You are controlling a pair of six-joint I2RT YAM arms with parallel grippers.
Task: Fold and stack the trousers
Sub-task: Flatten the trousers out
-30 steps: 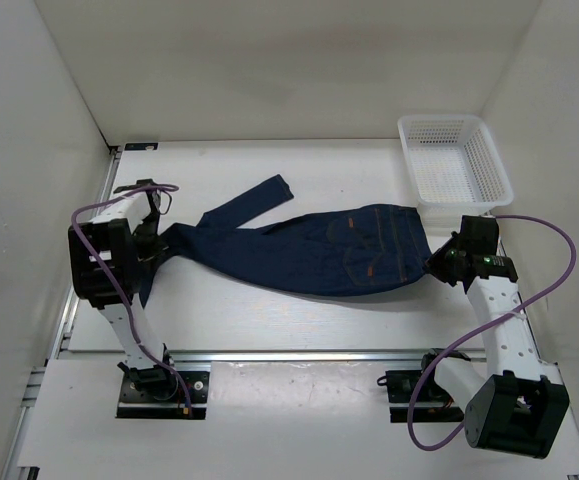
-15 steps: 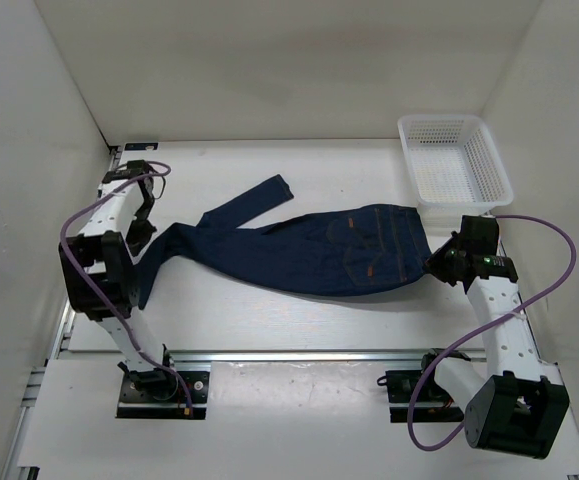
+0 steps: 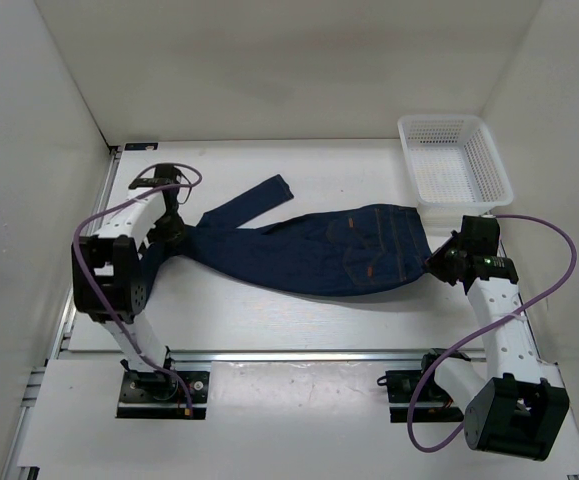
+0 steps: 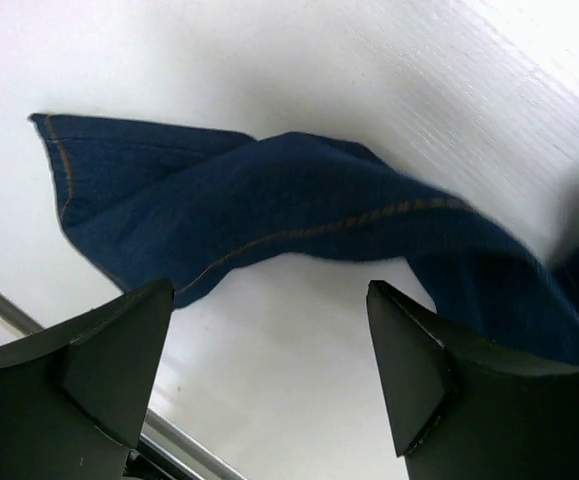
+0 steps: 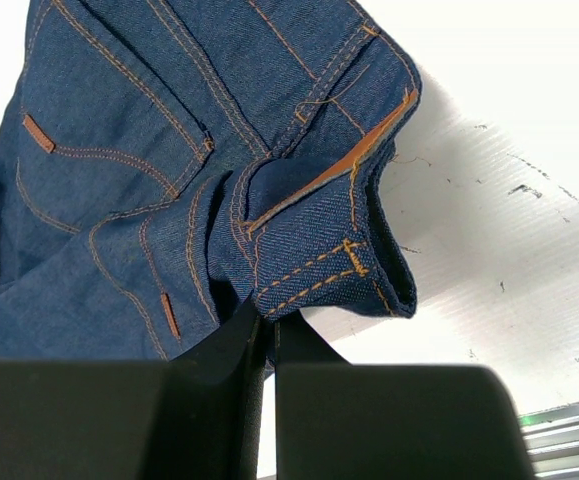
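Note:
The dark navy trousers (image 3: pixel 319 250) lie across the middle of the table, waistband at the right, legs running left. One leg's end points up toward the back; the other leg's hem (image 4: pixel 119 190) lies by the left arm. My left gripper (image 3: pixel 169 222) hangs over that leg near its end, jaws wide open with the cloth just beyond their tips. My right gripper (image 3: pixel 432 264) is shut on the trousers' waistband (image 5: pixel 319 275), which bunches up above its fingertips, orange stitching showing.
A white mesh basket (image 3: pixel 454 165) stands at the back right, close behind the right arm. White walls close in the table on the left, right and back. A metal rail (image 3: pixel 299 353) runs along the near edge.
My left gripper swung out to the back left, then returned right over the leg and went from shut to wide open. The right arm and waistband have not moved.

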